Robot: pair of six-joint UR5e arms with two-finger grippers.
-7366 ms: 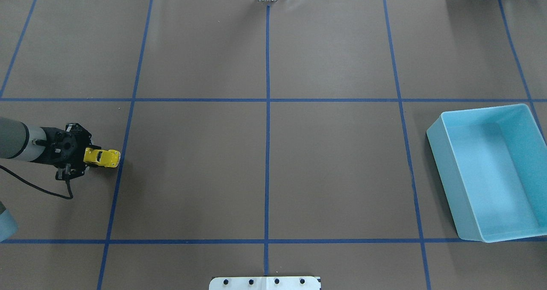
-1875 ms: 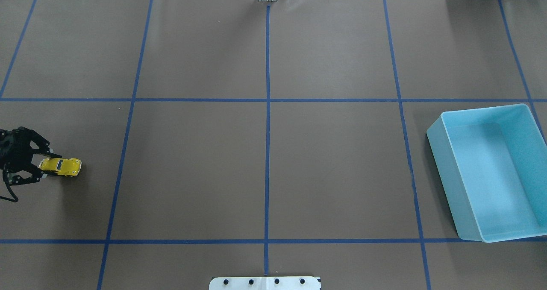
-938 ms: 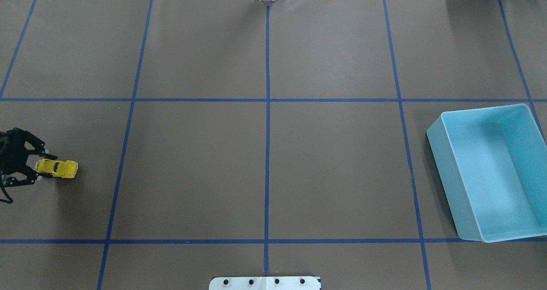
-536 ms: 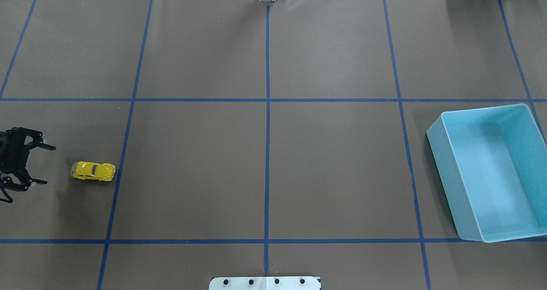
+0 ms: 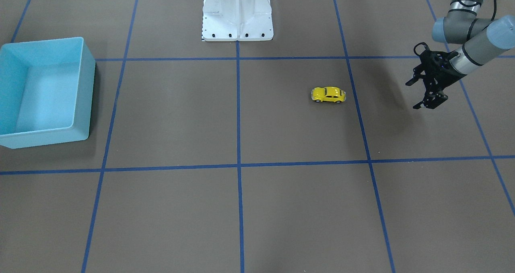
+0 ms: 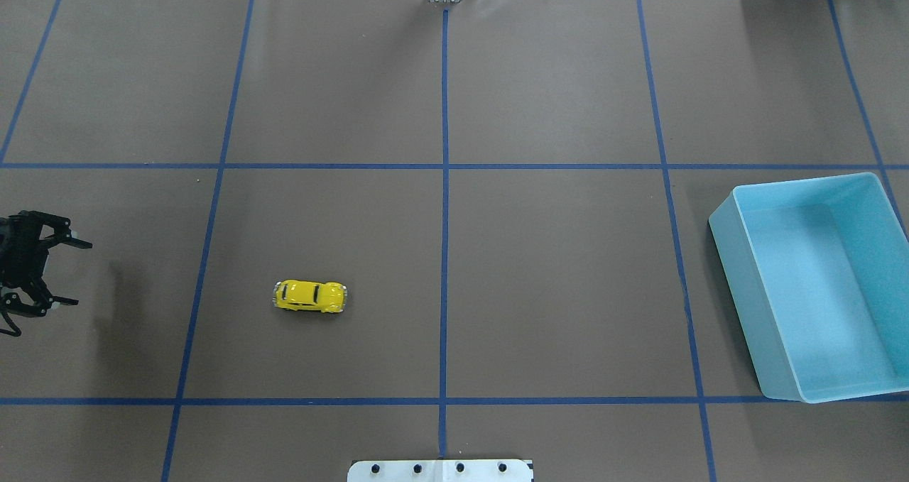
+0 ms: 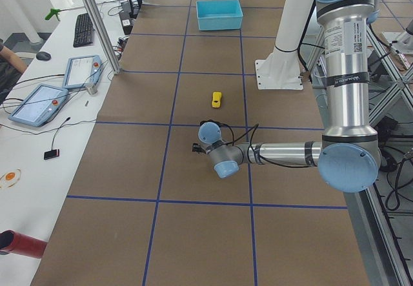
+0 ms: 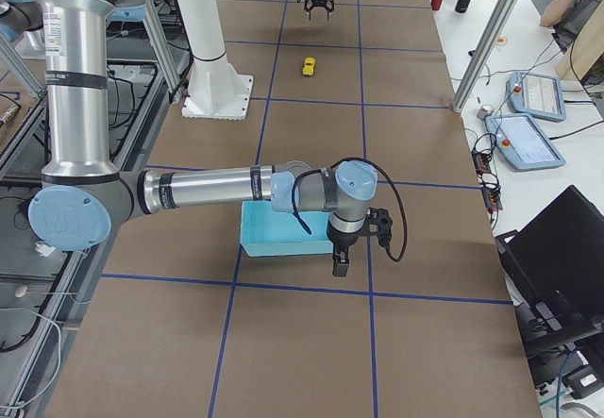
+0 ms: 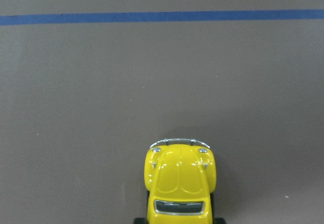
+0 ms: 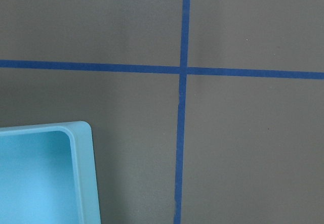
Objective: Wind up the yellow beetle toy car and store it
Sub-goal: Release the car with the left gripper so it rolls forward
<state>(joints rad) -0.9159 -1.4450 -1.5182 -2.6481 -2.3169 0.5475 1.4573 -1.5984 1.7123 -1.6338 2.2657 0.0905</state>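
Note:
The yellow beetle toy car (image 6: pixel 310 296) stands free on its wheels on the brown table, left of the centre line, and also shows in the front view (image 5: pixel 328 95). In the left wrist view the car (image 9: pixel 179 183) sits at the bottom edge. My left gripper (image 6: pixel 79 272) is open and empty at the far left, well apart from the car; it also shows in the front view (image 5: pixel 411 96). The light blue bin (image 6: pixel 731 269) stands empty at the far right. My right gripper (image 8: pixel 354 248) shows in the right side view, beside the bin; I cannot tell its state.
Blue tape lines cross the table in a grid. The robot's white base plate (image 5: pixel 237 19) sits at the middle of the near edge. Off the table's far side are tablets, a keyboard and a red bottle (image 7: pixel 22 244).
My left gripper drew the car back to the left, then opened and let it go. The car has rolled right across a blue line. The left gripper has stayed put since.

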